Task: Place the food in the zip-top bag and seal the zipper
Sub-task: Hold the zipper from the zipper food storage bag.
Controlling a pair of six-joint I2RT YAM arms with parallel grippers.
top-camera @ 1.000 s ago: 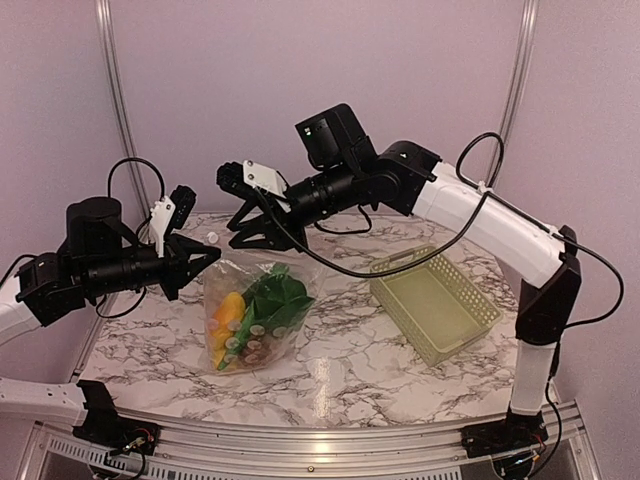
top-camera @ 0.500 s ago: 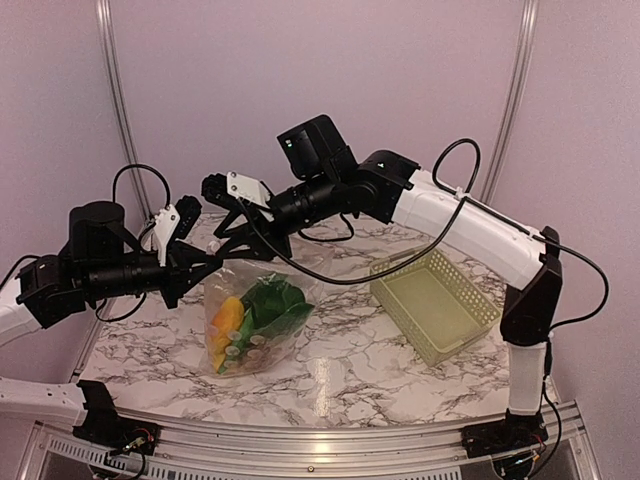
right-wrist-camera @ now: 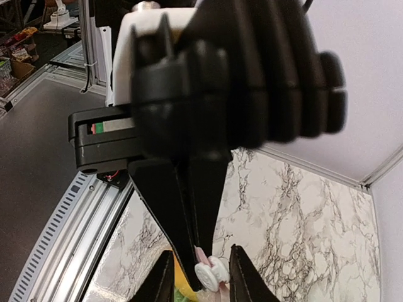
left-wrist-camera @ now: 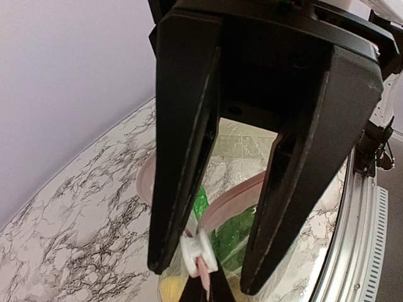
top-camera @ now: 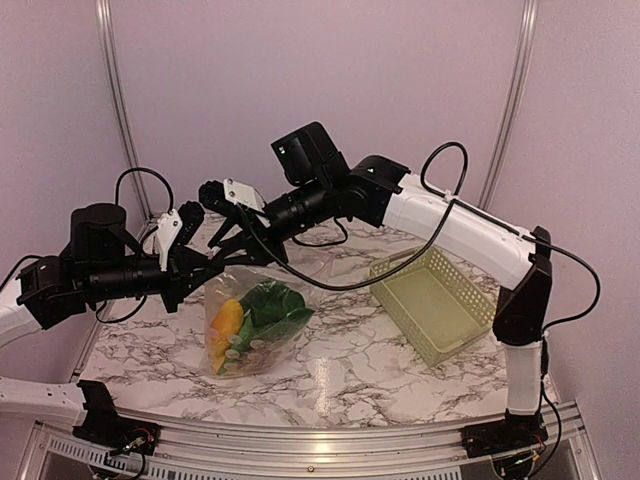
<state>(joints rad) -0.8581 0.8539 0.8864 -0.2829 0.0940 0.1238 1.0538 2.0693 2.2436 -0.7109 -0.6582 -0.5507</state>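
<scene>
The left claw is pressed together, pinching the pink zipper at the bag's top edge, right beside the small white slider. In the lower middle of the right wrist view, the right claw stands partly spread, 1 finger on each side of the slider, not clamped on it. The left claw's tip sits in the gap too. In the left wrist view, the zipper runs away from the slider in 2 pink bands that stand apart.

Below both claws, left of centre in the top view, the zip-top bag hangs down to the marble surface. The food is inside it: a green leafy vegetable on the right, an orange-yellow piece on the left, and smaller items at the bottom that are hard to tell apart. A pale green basket sits well apart at the right.
</scene>
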